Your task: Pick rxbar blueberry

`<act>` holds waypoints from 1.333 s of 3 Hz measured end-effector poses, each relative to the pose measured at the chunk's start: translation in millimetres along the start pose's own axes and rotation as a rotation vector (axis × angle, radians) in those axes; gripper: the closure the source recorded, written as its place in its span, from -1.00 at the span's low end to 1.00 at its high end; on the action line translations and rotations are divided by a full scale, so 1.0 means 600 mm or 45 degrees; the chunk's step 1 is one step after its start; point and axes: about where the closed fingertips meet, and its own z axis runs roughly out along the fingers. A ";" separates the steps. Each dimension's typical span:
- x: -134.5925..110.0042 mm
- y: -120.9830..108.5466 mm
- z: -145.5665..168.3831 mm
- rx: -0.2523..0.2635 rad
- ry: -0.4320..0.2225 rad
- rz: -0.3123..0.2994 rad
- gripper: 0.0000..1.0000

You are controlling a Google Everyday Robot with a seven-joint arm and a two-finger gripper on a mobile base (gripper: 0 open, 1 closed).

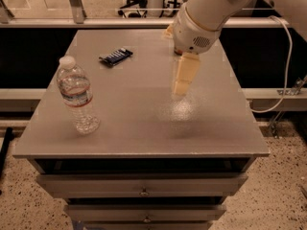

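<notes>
1 rxbar blueberry (115, 56), 1 water bottle (76, 96) on the table (144, 133) — hand (181, 87) hangs mid-table, opening unclear.

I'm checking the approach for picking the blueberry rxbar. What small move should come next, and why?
Probably slide the gripper leftward in the view and slightly toward the far edge, to hover over the rxbar blueberry. The gripper hangs above the table, clearly right of the bar, which lies flat, well apart from the water bottle.

Cream gripper (181, 88) above grey tabletop (139, 119), navy rxbar blueberry (116, 56) — white markings, clear bottle (76, 98) — red-banded label
</notes>
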 end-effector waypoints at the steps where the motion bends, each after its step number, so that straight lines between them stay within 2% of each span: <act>1: -0.017 -0.071 0.005 0.068 -0.083 -0.027 -1.00; 2: -0.048 -0.178 0.026 0.118 -0.210 -0.016 -1.00; 3: -0.066 -0.247 0.057 0.146 -0.338 0.053 -1.00; 4: -0.079 -0.295 0.099 0.167 -0.385 0.179 -1.00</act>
